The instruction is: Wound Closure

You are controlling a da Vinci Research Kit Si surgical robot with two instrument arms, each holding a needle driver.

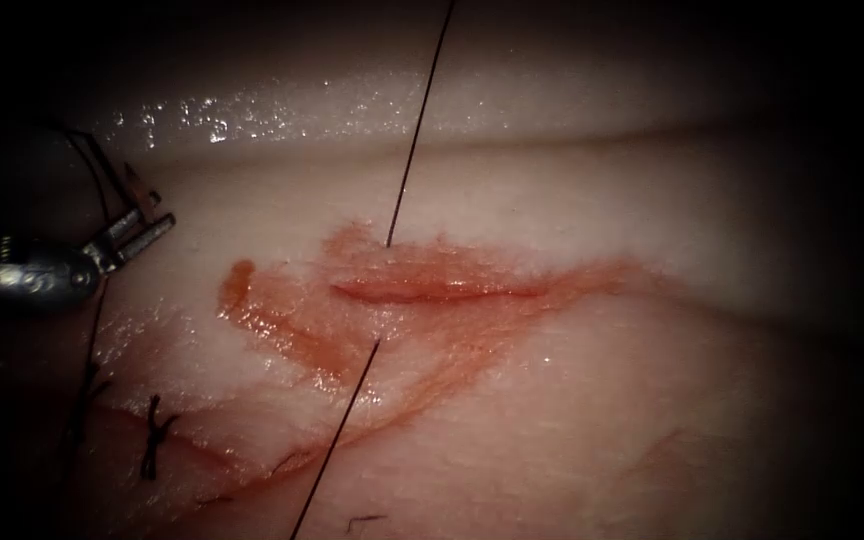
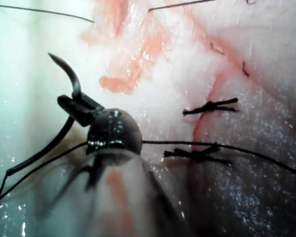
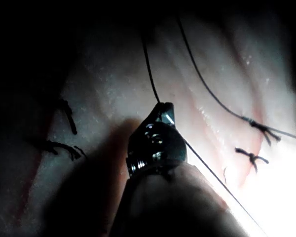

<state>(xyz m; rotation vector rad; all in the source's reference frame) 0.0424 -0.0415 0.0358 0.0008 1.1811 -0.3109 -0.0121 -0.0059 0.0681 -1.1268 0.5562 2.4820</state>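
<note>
My left hand (image 1: 142, 232) grips the needle (image 2: 69, 74) at mid-curve, clear of the tissue (image 1: 572, 400). My right hand (image 3: 163, 114) clamps the thread (image 1: 414, 140) passing through the cut (image 1: 432, 290).

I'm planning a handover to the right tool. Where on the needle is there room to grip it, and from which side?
Probably the needle's free rear arc, toward its thread end. The left tool already clamps it on the curve behind the raised tip, which is clear of the tissue. Come in from the swaged side, away from the point.
</note>
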